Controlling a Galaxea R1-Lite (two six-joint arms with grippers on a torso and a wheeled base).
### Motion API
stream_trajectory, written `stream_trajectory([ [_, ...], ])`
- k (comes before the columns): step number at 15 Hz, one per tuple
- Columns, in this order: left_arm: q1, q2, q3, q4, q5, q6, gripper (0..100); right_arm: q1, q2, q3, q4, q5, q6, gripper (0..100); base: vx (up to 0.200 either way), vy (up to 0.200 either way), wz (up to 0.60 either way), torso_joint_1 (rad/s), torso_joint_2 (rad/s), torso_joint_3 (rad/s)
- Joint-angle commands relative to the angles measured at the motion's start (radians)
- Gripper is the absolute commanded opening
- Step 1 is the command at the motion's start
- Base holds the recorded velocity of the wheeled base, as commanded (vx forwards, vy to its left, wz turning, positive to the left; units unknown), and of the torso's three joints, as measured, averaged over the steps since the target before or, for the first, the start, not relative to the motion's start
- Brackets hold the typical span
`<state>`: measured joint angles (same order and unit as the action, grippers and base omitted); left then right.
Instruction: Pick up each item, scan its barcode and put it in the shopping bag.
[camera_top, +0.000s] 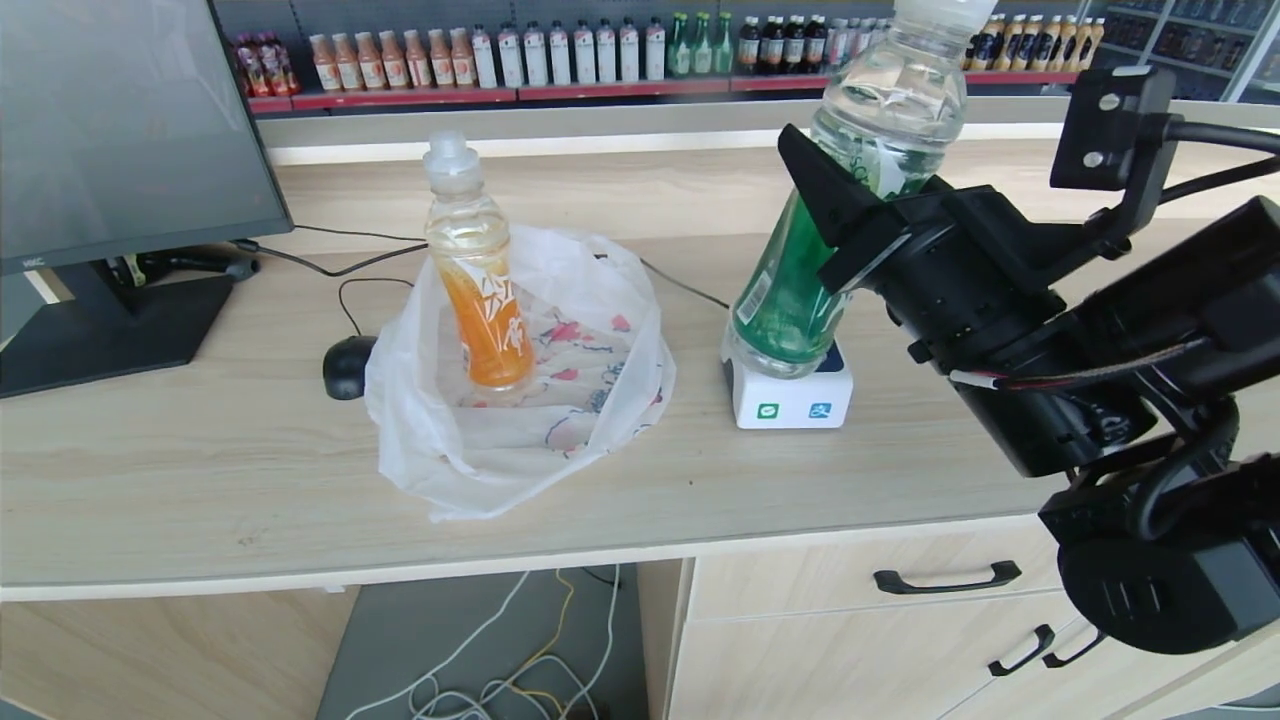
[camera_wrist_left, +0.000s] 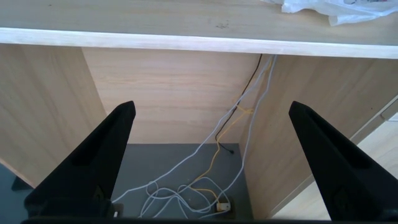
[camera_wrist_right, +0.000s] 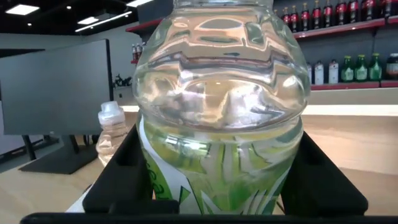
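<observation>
Right gripper (camera_top: 858, 205) (camera_wrist_right: 221, 186): jaws closed around the middle of a water bottle (camera_top: 880, 110) (camera_wrist_right: 221, 93), one finger pressed on either side of the green label. The bottle is clear with a white cap, and it leans with the cap to the right and away.

Its base sits over the top of a small white scanner box (camera_top: 790, 400) on the counter (camera_top: 200, 480). Whether the base touches the box or hangs just above it cannot be told.

Just left of the box, apart from it, a white shopping bag (camera_top: 610, 390) lies open and crumpled. An orange drink bottle (camera_top: 480, 290) (camera_wrist_right: 112, 127) stands upright inside it.

Left of the bag, close to its edge, is a black mouse (camera_top: 347, 367). Farther left, a dark monitor (camera_top: 120, 130) (camera_wrist_right: 56, 87) stands on its foot.

At the far side, behind the counter, a shelf (camera_top: 600, 90) carries rows of bottles. On the near right, below the counter top, are drawers (camera_top: 850, 590) with black handles.

Left gripper (camera_wrist_left: 211, 109): higher than the counter top, out in front of its near edge, with jaws spread wide and nothing between them. Past them, loose cables (camera_wrist_left: 205, 193) hang down to the floor in the recess.
</observation>
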<state>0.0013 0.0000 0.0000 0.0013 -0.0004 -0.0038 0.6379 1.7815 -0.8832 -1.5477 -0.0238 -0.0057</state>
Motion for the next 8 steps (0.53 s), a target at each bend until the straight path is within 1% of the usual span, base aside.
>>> stream_trajectory([
  [1, 0.0, 0.0, 0.0, 0.0, 0.0, -0.001, 100, -0.003, 0.009, 0.0, -0.005, 0.001, 0.003, 0, 0.0, 0.2, 0.0, -0.002, 0.01, 0.007],
  [8, 0.0, 0.0, 0.0, 0.0, 0.0, -0.005, 100, -0.006, 0.009, 0.003, -0.014, 0.002, 0.007, 0, 0.0, 0.2, 0.0, 0.001, 0.0, 0.002],
])
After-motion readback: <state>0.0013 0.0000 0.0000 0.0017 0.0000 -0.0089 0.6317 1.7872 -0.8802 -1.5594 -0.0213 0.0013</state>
